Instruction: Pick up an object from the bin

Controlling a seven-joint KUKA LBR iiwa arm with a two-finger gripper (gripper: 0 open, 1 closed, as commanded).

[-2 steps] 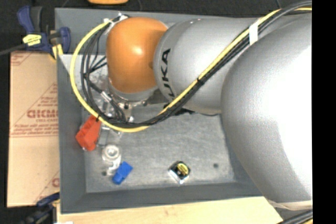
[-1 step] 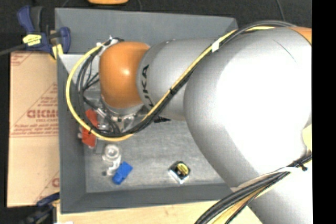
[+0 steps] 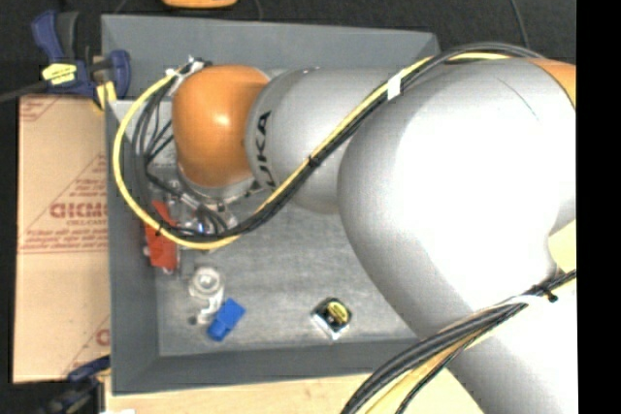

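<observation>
Grey bin (image 3: 291,276) with a speckled floor holds a blue block (image 3: 225,320).

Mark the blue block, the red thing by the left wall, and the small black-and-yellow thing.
blue block (image 3: 225,320): camera view, centre of its top face.
red thing (image 3: 158,249): camera view, middle of its visible part.
black-and-yellow thing (image 3: 333,315): camera view, on its yellow middle.

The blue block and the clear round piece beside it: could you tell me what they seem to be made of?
Blue block: probably plastic, matte, evenly saturated colour. Clear round piece: perhaps transparent plastic or glass, glossy, given its bright highlights.
</observation>
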